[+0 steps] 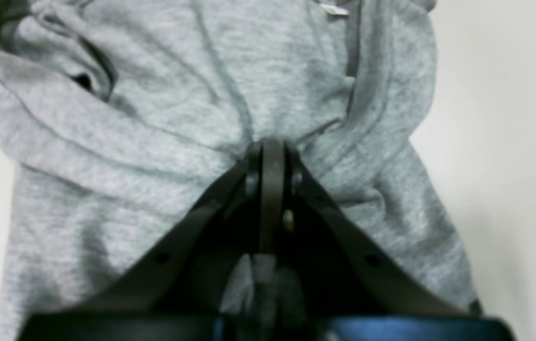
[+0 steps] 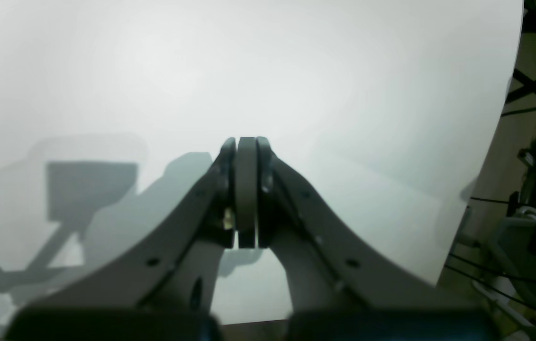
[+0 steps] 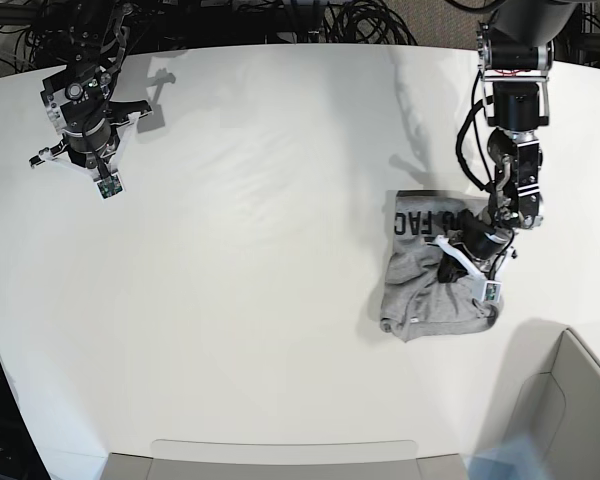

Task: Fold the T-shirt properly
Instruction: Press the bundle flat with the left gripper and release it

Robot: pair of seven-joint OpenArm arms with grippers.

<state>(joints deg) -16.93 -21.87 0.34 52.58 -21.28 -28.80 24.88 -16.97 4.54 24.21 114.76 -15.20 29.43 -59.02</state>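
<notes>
Black left fingers (image 1: 272, 151) pinching soft cloth
We see the heather-grey T-shirt (image 1: 163, 118) bunched in rounded folds; right fingers (image 2: 246, 147) closed, holding nothing.

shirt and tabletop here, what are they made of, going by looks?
T-shirt: soft knit, probably cotton jersey. It is heather grey with a flecked, matte surface, stitched hems and loose folds; black printed lettering shows in the base view.
Table: a smooth, rigid white sheet, possibly laminate or painted board. Its finish is matte to satin, with soft shadows and faint sheen. The exact material cannot be told.
</notes>
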